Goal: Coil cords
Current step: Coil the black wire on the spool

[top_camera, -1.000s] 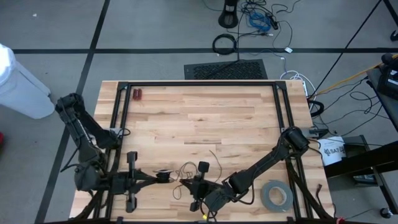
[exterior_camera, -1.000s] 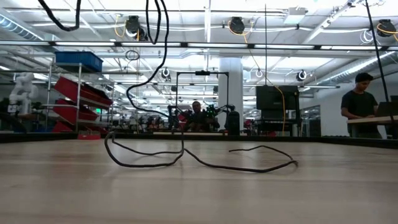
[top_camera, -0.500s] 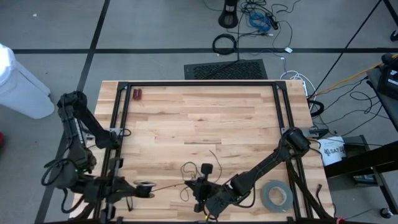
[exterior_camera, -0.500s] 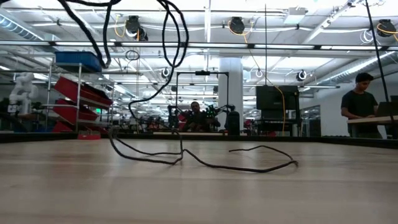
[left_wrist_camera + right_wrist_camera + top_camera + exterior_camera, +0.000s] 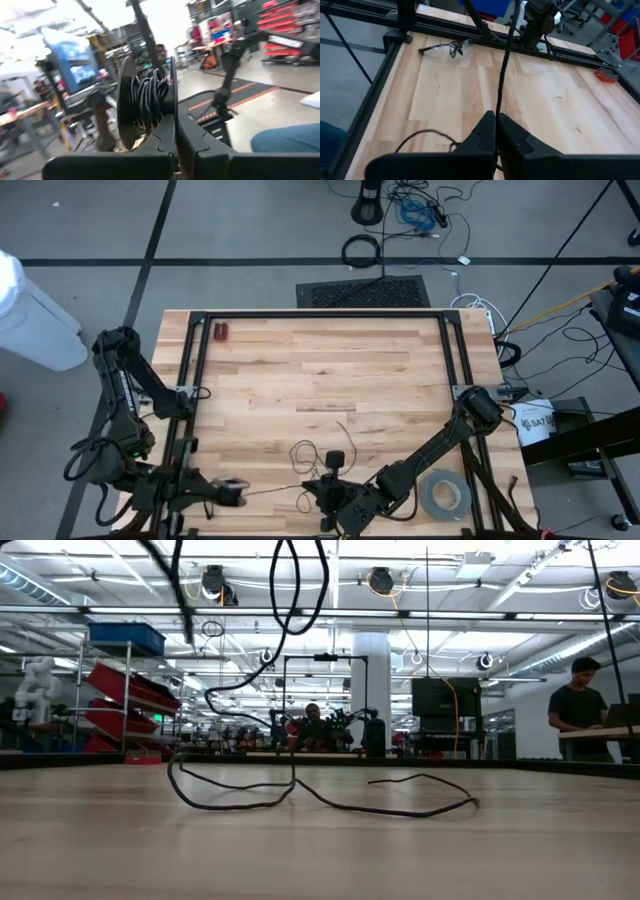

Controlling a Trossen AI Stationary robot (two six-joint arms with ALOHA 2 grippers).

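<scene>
Wooden table (image 5: pixel 320 370), near edge. Thin black cord (image 5: pixel 335 442): loose strands there, part wound on spool (image 5: pixel 146 105). Left gripper (image 5: pixel 228 491) clamped on spool; right gripper (image 5: pixel 325 492) pinched on cord. Probably light, limp, tangle-prone; best held beside the slack.

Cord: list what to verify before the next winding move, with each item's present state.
1. Left gripper clamped on the spool: ok.
2. Right gripper pinching the cord: ok.
3. Cord fully wound: not ok; some turns sit on the spool, but loose loops lie on the table.
4. Loose strands free of knots: cannot tell.
5. Cord apart from the grey tape roll: ok.
</scene>
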